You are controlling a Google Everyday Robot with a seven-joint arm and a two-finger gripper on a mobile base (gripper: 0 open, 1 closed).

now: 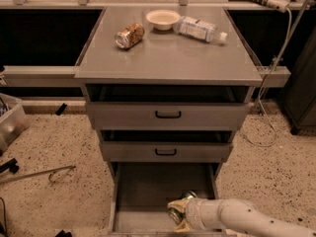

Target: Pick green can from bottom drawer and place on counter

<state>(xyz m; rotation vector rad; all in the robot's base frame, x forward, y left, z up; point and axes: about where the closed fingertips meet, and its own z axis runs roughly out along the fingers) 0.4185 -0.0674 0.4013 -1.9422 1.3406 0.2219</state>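
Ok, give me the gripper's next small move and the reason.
Probably a short lift straight up. The gripper is at the green can, low in the bottom drawer near its front edge, and the can has to clear the drawer's rim before going to the counter.
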